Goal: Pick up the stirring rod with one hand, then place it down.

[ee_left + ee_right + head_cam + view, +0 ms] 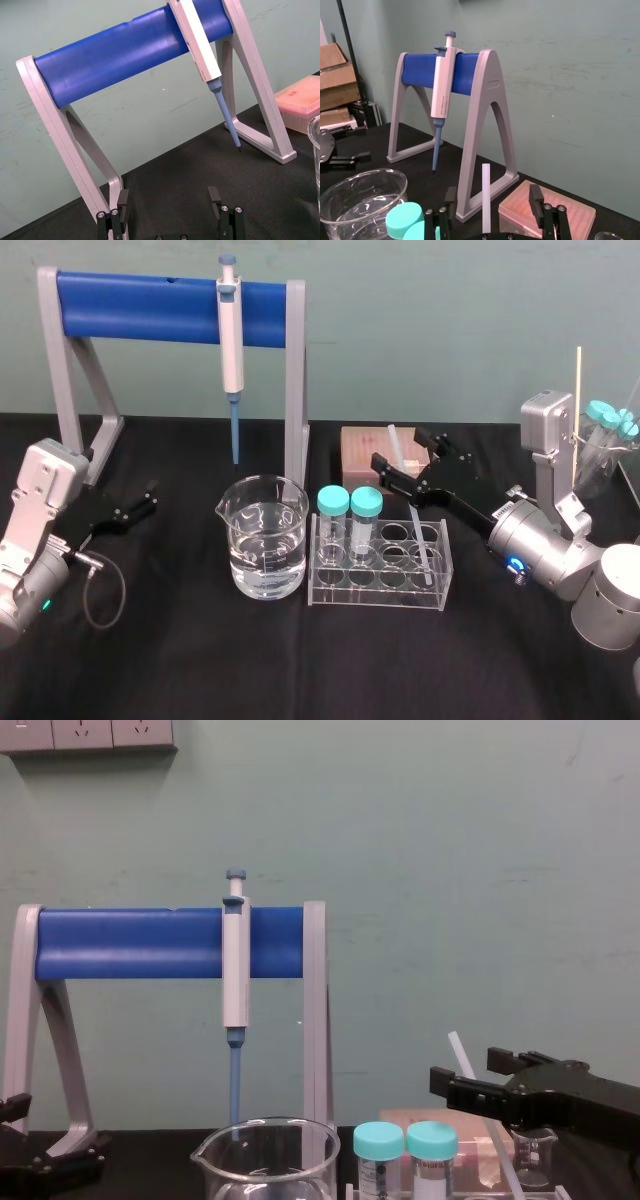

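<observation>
**Right gripper (pixel 398 448) has just released the rod.** The rod (pixel 426 552) stands in the right-hand end of the clear rack (pixel 378 598) on the desk (pixel 180 660). Its foot sits in a well and its upper part leans back, reaching well above the capped tubes (pixel 333 502).

The right gripper's fingers (pixel 536 197) are spread, one on each side of the rod's upper part. Seen from the right wrist, the rod rises roughly midway in the gap and seems to touch neither finger. From the chest, its tip pokes out just above the gripper.

**Doing the step well (judgement).**
- Keep the rod centred as the fingers open, so both leave it together. A one-sided push would likely tip it in its well or drag the rack.
- The rod looks smooth and thin, so a stray touch could set it slipping or pivoting.
- Draw the gripper back until its fingers clear the rod, staying clear of the tubes and the pink box (pixel 362 445) behind.

The left gripper (pixel 150 498) is parked at the desk's left, fingers apart.
</observation>
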Available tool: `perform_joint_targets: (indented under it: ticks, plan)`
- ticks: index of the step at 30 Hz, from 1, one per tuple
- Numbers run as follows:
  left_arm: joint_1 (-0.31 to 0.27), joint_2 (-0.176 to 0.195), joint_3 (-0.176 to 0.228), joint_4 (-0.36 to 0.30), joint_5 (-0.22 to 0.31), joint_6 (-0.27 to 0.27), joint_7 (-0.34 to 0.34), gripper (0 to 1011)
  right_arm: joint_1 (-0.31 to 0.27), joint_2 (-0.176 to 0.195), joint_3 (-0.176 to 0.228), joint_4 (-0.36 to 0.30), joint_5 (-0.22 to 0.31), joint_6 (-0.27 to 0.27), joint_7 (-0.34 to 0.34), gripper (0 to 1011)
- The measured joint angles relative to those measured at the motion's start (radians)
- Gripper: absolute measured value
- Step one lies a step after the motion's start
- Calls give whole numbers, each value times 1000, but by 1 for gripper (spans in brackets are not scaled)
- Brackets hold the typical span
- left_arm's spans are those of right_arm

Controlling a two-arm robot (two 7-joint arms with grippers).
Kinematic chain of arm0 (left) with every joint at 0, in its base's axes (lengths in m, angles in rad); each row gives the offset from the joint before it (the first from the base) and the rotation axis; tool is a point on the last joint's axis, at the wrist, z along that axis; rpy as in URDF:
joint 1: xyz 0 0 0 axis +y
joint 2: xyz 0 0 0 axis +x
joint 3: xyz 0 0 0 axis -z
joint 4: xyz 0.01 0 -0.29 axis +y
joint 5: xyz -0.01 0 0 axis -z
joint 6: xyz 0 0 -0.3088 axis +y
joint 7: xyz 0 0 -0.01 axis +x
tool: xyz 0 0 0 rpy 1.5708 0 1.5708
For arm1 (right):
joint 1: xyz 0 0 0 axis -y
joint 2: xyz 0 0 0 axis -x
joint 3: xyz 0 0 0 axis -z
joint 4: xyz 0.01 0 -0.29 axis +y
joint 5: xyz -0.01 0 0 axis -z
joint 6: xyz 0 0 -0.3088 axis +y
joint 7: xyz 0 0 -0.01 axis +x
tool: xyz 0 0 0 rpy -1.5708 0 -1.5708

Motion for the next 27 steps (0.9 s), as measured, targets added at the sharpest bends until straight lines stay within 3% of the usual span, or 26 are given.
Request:
perform_joint_targets:
  ticks: [5,10,12,16,17,20,27]
  plan:
    - [0,0,0,0,0,0,0,1000,-10,4,15,-17,13,-20,9,1003]
    - [0,0,0,0,0,0,0,1000,-27,10,50,-57,20,-56,-14,1003]
    - [0,0,0,0,0,0,0,1000,-41,12,77,-78,8,-76,-55,1003]
    - [0,0,0,0,0,0,0,1000,-70,4,119,-92,-69,-93,-185,1003]
    - [0,0,0,0,0,0,0,1000,-70,4,119,-92,-69,-93,-185,1003]
    - [0,0,0,0,0,0,0,1000,-85,-11,139,-82,-126,-50,-286,1003]
    - [0,0,0,0,0,0,0,1000,-90,-39,149,-36,-149,32,-322,1003]
